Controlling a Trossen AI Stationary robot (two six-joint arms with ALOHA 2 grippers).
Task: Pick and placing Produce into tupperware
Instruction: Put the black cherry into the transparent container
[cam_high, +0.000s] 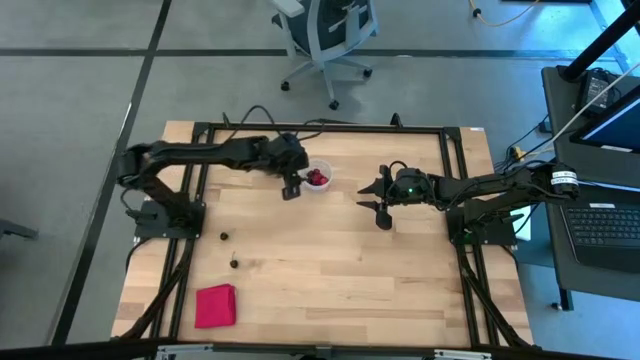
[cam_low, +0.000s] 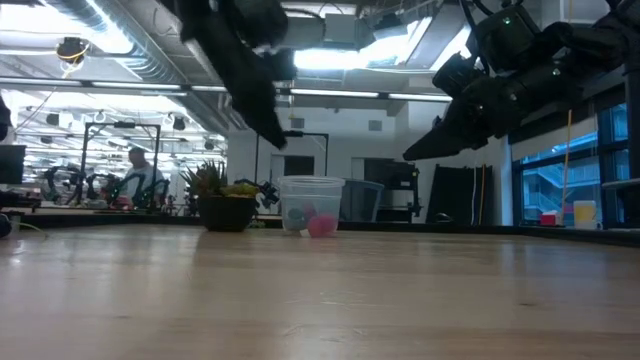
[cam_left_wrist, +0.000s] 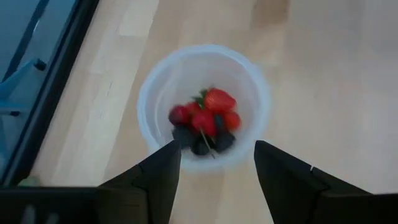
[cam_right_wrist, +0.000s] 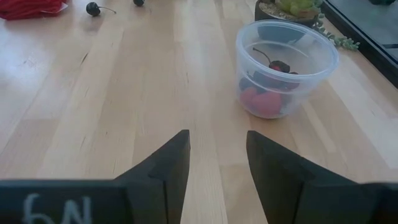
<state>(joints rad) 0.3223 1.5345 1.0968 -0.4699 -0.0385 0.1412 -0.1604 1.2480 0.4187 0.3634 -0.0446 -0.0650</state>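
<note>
The left gripper (cam_high: 293, 186) hung just above the small round clear plastic tupperware (cam_left_wrist: 203, 106) at the far middle of the wooden table (cam_high: 330, 270), its fingers (cam_left_wrist: 163, 177) spread much less wide than the cup's mouth and holding nothing. Inside lay a heap of small red and dark fruits (cam_left_wrist: 204, 122), so a drop seemed just done or a check underway. Two dark stemmed cherries (cam_high: 233, 263) lay loose on the near left of the table, well apart from the cup, beyond a flat pink-red square cloth (cam_high: 215, 305). To do this step well, the left arm, already clear of the rim, would likely need to swing straight toward those cherries. The right gripper (cam_high: 379, 203) waited at the right, fingers parted and empty.
</note>
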